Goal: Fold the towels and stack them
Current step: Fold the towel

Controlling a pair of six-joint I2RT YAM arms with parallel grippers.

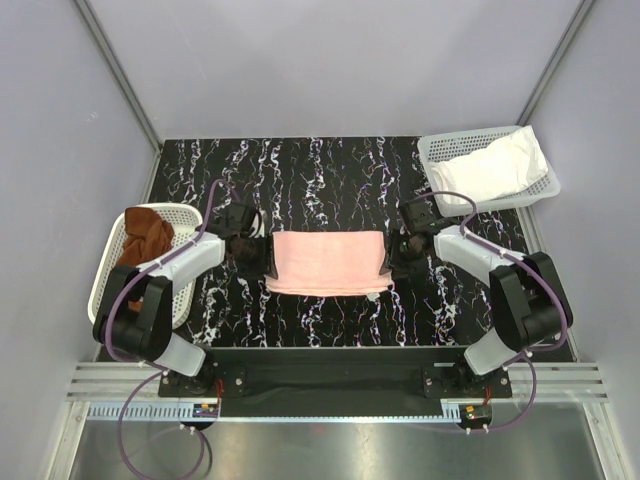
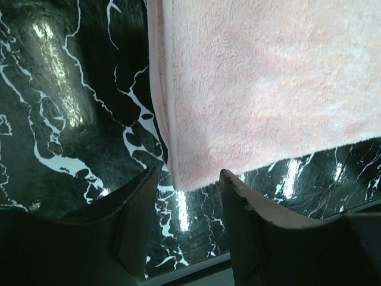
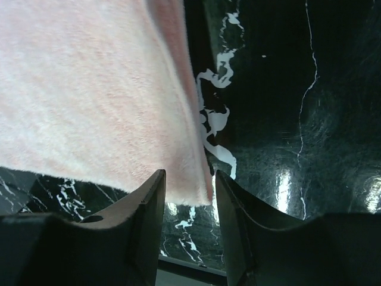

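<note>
Both the left gripper [image 2: 188, 173] and right gripper [image 3: 190, 174] are hovering, jaws apart, at opposite ends of the pink towel [image 1: 328, 262] (lying folded on the table [image 1: 300, 180]).

a folded towel [image 1: 328, 262] lies at the middle of the table [image 1: 300, 170], with the left gripper [image 1: 255, 254] just beside its left end and the right gripper [image 1: 398, 252] just beside its right end. a second towel [image 1: 148, 235] lies in the left basket [image 1: 108, 270] at the table's left edge, and a third towel [image 1: 497, 168] in the far right basket [image 1: 445, 150].

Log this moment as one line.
pink towel: folded, centred | left gripper: open | right gripper: open | brown towel: left basket | white towel: right basket
</note>
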